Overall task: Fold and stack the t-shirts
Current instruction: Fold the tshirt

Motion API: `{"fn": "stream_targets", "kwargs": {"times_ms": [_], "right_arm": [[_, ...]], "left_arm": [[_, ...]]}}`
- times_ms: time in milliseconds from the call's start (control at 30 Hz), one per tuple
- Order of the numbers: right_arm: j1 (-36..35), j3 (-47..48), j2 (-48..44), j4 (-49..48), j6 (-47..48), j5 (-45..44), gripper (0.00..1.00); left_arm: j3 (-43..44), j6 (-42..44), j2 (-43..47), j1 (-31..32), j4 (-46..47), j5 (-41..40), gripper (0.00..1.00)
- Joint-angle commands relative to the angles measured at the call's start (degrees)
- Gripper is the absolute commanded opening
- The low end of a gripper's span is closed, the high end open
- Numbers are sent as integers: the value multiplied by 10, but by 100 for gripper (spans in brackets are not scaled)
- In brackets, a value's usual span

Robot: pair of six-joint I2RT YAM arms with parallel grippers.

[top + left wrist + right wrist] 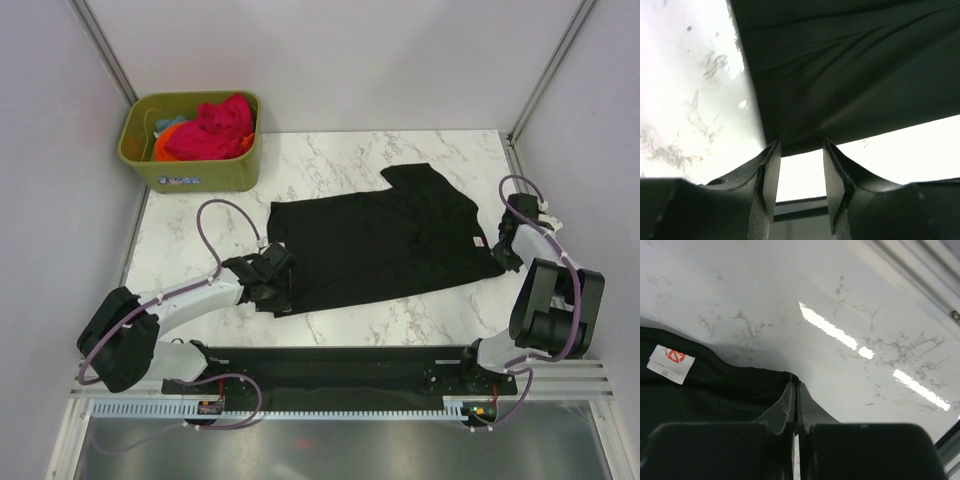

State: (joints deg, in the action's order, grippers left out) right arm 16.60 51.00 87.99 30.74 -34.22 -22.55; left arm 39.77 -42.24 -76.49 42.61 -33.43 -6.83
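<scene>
Okay so closest to me, my left gripper (pixel 800 145) is parked at the near left corner of the black t-shirt (pixel 380 240). Its jaws are apart with nothing between them, and the cloth's corner sits just past the fingertips. My right gripper (pixel 794 382) is over at the shirt's near right corner, fingers squeezed together on the very edge of the fabric, which pulls up into a little peak right at the tips. The white neck label (pixel 670 362) with its red mark lies on the shirt near that pinch. The shirt itself is spread mostly flat on the marble table (pixel 400 320), with a few soft wrinkles and one sleeve sticking out on the far side. Past the shirt's far left corner and close beside it is the olive-green bin (pixel 190 170). A pink-red tee (pixel 215 130) is heaped on top in there, with an orange tee (pixel 163 148) beside it and a sliver of a teal tee (pixel 172 124) barely showing.
</scene>
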Motion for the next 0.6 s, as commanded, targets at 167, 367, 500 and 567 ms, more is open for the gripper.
{"fn": "stream_targets", "kwargs": {"times_ms": [167, 367, 500, 567], "right_arm": [[36, 45, -74, 58, 32, -12, 24], [27, 147, -67, 45, 65, 151, 51], [-15, 214, 0, 5, 83, 222, 54], [-34, 266, 63, -7, 95, 258, 54]], "left_arm": [[79, -7, 116, -1, -67, 14, 62], [229, 95, 99, -94, -75, 23, 62], [297, 144, 5, -190, -34, 86, 58], [346, 163, -33, -205, -23, 110, 56]]}}
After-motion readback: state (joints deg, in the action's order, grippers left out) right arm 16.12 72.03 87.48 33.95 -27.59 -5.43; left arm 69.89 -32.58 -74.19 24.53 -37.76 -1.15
